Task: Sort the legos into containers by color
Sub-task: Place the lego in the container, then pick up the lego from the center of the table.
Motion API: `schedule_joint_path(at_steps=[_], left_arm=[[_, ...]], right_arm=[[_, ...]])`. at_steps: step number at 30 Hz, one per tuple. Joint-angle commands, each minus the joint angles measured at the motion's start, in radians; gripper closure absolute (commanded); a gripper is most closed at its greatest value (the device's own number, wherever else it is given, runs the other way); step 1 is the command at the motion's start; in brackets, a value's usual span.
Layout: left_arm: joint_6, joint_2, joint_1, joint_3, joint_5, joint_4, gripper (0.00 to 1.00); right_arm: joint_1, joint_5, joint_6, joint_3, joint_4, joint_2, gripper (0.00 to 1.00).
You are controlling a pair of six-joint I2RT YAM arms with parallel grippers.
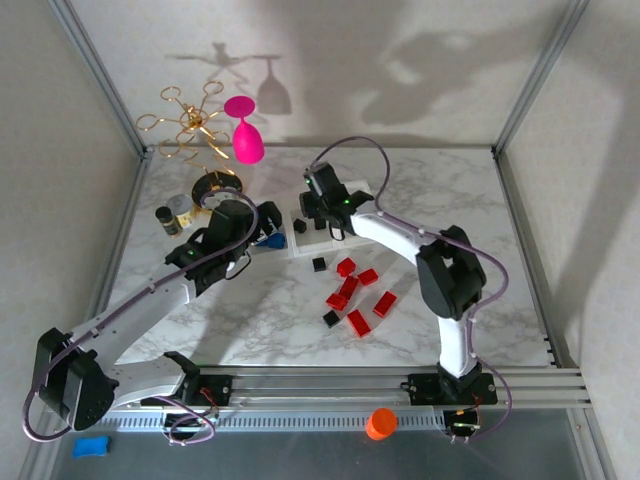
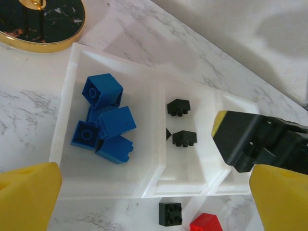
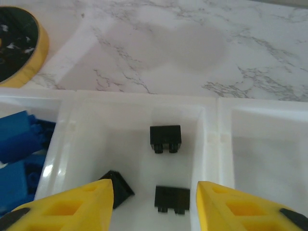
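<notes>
**Ben:** How far along are we with the sorting?

**Me:** A bit past half, I think. Nearest to me, six red legos [image 1: 357, 295] lie loose on the surface [image 1: 250, 320]. Two black legos [image 1: 330, 319] sit by them, one at 8 o'clock of the red bunch and one at 10 o'clock. None of the red ones is put away yet.

**Ben:** And your hands?

**Me:** My left hand [image 2: 154, 192] is open and holds nothing. It hangs by the left end of the containers [image 2: 65, 130]. My right hand [image 3: 154, 187] is open too. It is low over the middle box, with no brick pinched.

**Ben:** What is in the boxes?

**Me:** The box at 9 o'clock has the blue legos [image 2: 103, 120], about five in a pile. I see no blue ones loose on the surface, so I think blue is done. The middle box has three black bricks [image 3: 165, 138]. The third box [image 3: 269, 149], at 3 o'clock, looks bare from my right wrist camera.

**Ben:** So what is left?

**Me:** The two loose black ones go in the middle box. Then all the red ones go in the third box, I think.
</notes>
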Motion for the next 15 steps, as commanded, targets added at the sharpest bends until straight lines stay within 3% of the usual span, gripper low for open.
schedule_joint_path(at_steps=[1, 9, 15], left_arm=[[0.003, -0.034, -0.021, -0.024, 0.026, 0.015, 0.00], [-0.046, -0.044, -0.065, -0.086, 0.031, 0.005, 0.00], [-0.079, -0.054, -0.079, -0.124, 0.017, 0.000, 0.00]], right_arm=[[0.003, -0.033, 0.023, -0.082, -0.007, -0.109, 0.50], [0.037, -0.058, 0.117, -0.312, 0.016, -0.260, 0.48], [0.088, -0.071, 0.159, -0.420, 0.064, -0.269, 0.47]])
